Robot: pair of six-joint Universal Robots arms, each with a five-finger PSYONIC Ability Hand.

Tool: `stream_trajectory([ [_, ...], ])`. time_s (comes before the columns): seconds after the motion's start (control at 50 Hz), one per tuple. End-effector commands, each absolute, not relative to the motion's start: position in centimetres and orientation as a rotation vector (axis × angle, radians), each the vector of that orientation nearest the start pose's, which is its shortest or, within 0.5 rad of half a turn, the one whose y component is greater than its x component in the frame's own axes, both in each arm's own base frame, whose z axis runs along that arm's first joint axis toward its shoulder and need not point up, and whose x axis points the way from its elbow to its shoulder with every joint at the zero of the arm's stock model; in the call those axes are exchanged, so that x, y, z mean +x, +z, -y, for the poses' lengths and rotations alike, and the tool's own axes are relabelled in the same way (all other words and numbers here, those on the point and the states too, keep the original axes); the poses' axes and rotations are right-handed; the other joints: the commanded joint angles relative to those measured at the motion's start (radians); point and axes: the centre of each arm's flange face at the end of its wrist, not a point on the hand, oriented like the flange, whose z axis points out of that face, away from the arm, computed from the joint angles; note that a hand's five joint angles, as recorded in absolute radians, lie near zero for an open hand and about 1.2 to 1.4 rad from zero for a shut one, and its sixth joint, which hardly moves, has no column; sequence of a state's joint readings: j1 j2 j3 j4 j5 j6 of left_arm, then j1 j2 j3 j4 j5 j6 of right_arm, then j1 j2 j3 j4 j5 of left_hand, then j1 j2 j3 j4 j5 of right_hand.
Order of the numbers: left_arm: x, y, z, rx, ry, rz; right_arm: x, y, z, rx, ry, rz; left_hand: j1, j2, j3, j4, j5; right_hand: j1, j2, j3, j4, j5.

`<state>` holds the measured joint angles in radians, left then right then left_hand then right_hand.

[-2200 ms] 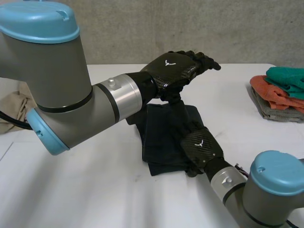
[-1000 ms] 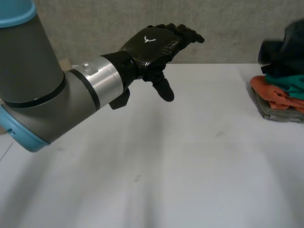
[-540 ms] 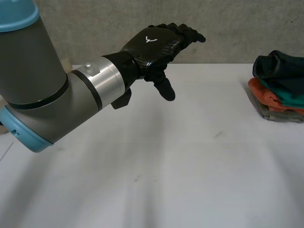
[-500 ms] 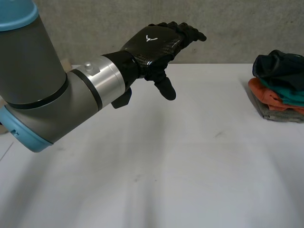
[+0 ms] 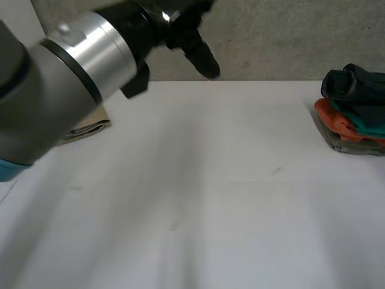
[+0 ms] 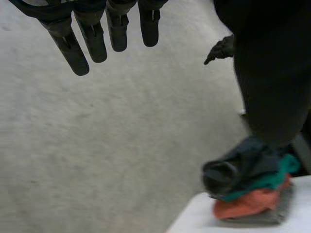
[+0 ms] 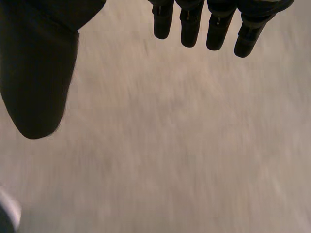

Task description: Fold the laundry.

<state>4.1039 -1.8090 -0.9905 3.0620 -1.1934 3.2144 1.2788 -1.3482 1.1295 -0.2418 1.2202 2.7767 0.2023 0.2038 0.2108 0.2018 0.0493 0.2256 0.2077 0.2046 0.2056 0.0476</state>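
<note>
A white table (image 5: 210, 198) before a grey wall (image 5: 289, 36).

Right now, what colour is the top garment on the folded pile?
Dark navy, near black; the top garment shows best in head view.

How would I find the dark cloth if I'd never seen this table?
Look at the white table and go to its right edge. The dark cloth is on top there, lying on a teal cloth, an orange cloth and a grey cloth. It is the only nearly black one, and it looks bunched up.
</note>
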Motion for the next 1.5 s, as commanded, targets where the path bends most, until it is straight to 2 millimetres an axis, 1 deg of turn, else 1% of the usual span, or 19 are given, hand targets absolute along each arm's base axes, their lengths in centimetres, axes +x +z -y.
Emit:
stream_trajectory([
  [0.02, -29.4, 40.9, 25.0, -0.714, 2.142, 1.530, 18.7, 37.9, 35.0, -0.933, -2.732, -1.353, 0.035, 0.033, 0.026, 0.035, 0.013, -0.051, -0.033, -0.030, -0.031, -0.048],
  [0.1, -23.2, 38.2, 30.8, -0.663, 2.353, 1.851, 23.3, 33.7, 31.6, -1.040, -2.463, -1.409, 0.008, 0.007, 0.000, 0.009, -0.013, -0.051, -0.033, -0.030, -0.031, -0.048],
  [0.16, -20.8, 36.0, 33.1, -0.730, 2.405, 2.008, 25.1, 30.4, 29.4, -1.107, -2.261, -1.546, -0.003, -0.005, -0.012, -0.003, -0.025, -0.051, -0.033, -0.030, -0.031, -0.048],
  [0.22, -18.5, 31.6, 36.9, -0.862, 2.388, 2.202, 25.9, 27.6, 28.3, -1.170, -2.114, -1.663, -0.003, -0.005, -0.012, -0.003, -0.025, -0.051, -0.033, -0.030, -0.031, -0.048],
  [0.24, -17.9, 30.7, 37.8, -0.884, 2.391, 2.233, 26.2, 25.5, 27.9, -1.217, -2.013, -1.752, -0.003, -0.005, -0.012, -0.003, -0.025, -0.051, -0.033, -0.030, -0.031, -0.048],
  [0.4, -11.5, 20.7, 47.0, -0.981, 2.433, 2.389, 25.9, 20.7, 26.4, -1.381, -1.865, -1.950, -0.004, -0.005, -0.012, -0.003, -0.025, -0.051, -0.033, -0.030, -0.031, -0.048],
  [0.54, -9.7, 14.2, 50.7, -1.068, 2.374, 2.319, 25.2, 18.7, 25.9, -1.374, -1.839, -1.996, 0.011, 0.010, 0.003, 0.012, -0.010, -0.051, -0.033, -0.030, -0.031, -0.048],
  [0.7, -9.6, 10.5, 52.6, -1.122, 2.342, 2.223, 24.9, 17.5, 25.3, -1.369, -1.825, -2.010, 0.046, 0.045, 0.038, 0.047, 0.025, -0.051, -0.033, -0.030, -0.031, -0.048],
  [0.82, -9.6, 9.4, 53.3, -1.125, 2.346, 2.200, 24.8, 17.3, 25.3, -1.368, -1.824, -2.013, 0.293, 0.291, 0.284, 0.293, 0.271, -0.051, -0.033, -0.030, -0.031, -0.048],
  [0.86, -9.6, 9.4, 53.4, -1.117, 2.351, 2.189, 24.8, 17.3, 25.4, -1.368, -1.828, -2.015, 0.775, 0.774, 0.767, 0.776, 0.754, -0.051, -0.033, -0.030, -0.031, -0.048],
  [0.9, -9.9, 9.4, 53.4, -1.105, 2.350, 2.187, 24.8, 17.2, 25.4, -1.367, -1.829, -2.016, 1.187, 1.185, 1.178, 1.187, 1.165, -0.051, -0.033, -0.030, -0.031, -0.048],
  [0.98, -11.4, 10.6, 52.9, -1.077, 2.374, 2.185, 24.4, 17.2, 25.7, -1.357, -1.836, -2.030, 1.194, 1.192, 1.185, 1.194, 1.172, -0.051, -0.033, -0.030, -0.031, -0.048],
  [1.08, -14.2, 20.3, 50.5, -0.870, 2.588, 2.020, 24.1, 17.3, 26.2, -1.342, -1.856, -2.038, 1.194, 1.192, 1.185, 1.194, 1.172, -0.051, -0.033, -0.030, -0.031, -0.048],
  [1.14, -15.8, 23.4, 48.7, -0.779, 2.608, 1.900, 23.9, 17.3, 26.4, -1.336, -1.863, -2.044, 1.194, 1.192, 1.185, 1.194, 1.172, -0.051, -0.033, -0.030, -0.031, -0.048],
  [1.22, -21.5, 29.7, 42.5, -0.655, 2.528, 1.645, 23.7, 17.5, 26.6, -1.325, -1.872, -2.053, 1.194, 1.192, 1.185, 1.194, 1.172, -0.051, -0.033, -0.030, -0.031, -0.048],
  [1.3, -25.5, 31.6, 37.4, -0.623, 2.374, 1.556, 23.4, 17.9, 26.9, -1.309, -1.902, -2.071, 1.194, 1.192, 1.185, 1.194, 1.172, -0.051, -0.033, -0.030, -0.031, -0.048],
  [1.36, -28.4, 31.3, 34.3, -0.642, 2.254, 1.533, 23.2, 18.3, 27.1, -1.284, -1.927, -2.091, 1.194, 1.192, 1.185, 1.194, 1.172, -0.051, -0.033, -0.030, -0.031, -0.048],
  [1.44, -33.6, 29.6, 29.2, -0.722, 2.069, 1.496, 22.4, 19.1, 27.7, -1.188, -1.967, -2.140, 1.194, 1.192, 1.185, 1.194, 1.172, -0.051, -0.033, -0.030, -0.031, -0.048],
  [1.5, -38.0, 25.5, 25.9, -0.826, 1.903, 1.509, 21.8, 19.3, 28.3, -1.113, -1.977, -2.172, 1.194, 1.192, 1.185, 1.194, 1.172, -0.051, -0.033, -0.030, -0.031, -0.048],
])
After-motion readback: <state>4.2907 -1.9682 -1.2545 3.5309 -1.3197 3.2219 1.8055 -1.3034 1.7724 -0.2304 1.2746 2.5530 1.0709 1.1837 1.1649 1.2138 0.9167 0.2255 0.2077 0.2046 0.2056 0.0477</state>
